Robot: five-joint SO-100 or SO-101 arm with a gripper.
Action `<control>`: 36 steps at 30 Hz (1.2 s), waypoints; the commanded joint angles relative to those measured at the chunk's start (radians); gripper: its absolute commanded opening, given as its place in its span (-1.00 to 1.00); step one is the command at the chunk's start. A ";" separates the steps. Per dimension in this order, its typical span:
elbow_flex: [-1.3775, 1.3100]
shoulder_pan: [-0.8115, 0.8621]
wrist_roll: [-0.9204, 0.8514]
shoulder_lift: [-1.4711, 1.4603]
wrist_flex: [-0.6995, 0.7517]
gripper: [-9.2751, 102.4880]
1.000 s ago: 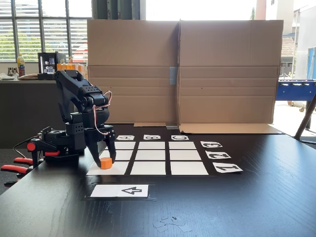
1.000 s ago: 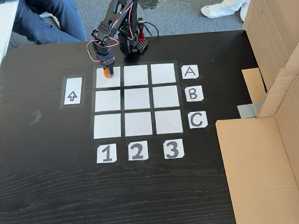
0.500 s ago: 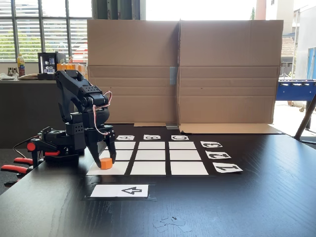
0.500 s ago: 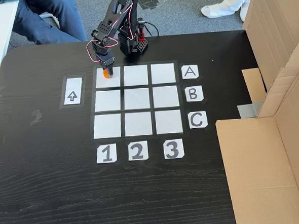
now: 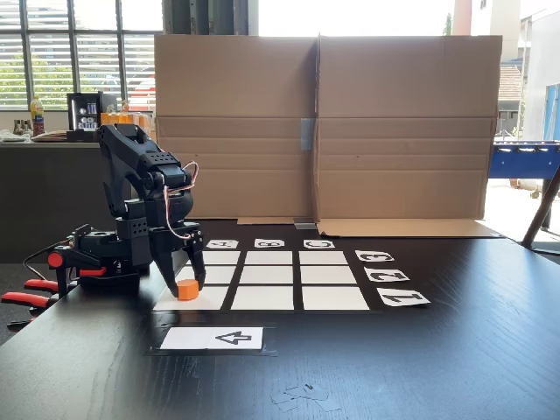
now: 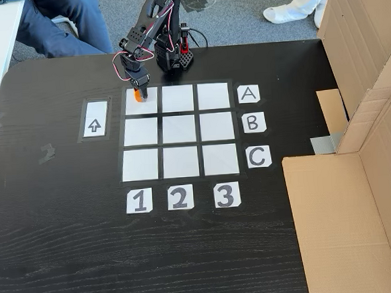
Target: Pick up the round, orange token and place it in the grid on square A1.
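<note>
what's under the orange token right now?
The token sits on a white grid cell, square A1, the corner by cards A and 1. The tool straddles it, fingers either side. The paper directly beneath the token is covered, and whether the fingers touch it is unclear.

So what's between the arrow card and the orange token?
Just a black strip of table and the white paper of square A1, seen in the fixed view from above. The arrow card sits apart from the orange token.

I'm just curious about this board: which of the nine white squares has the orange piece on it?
The corner square in row A, column 1, beside the arrow card. The token sits there under the gripper.
</note>
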State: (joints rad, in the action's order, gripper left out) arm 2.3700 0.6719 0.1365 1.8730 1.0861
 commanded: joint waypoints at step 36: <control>-0.437 0.143 0.011 0.167 0.316 -0.30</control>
State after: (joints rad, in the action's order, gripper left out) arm 2.0203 0.7854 0.1442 2.0034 1.3637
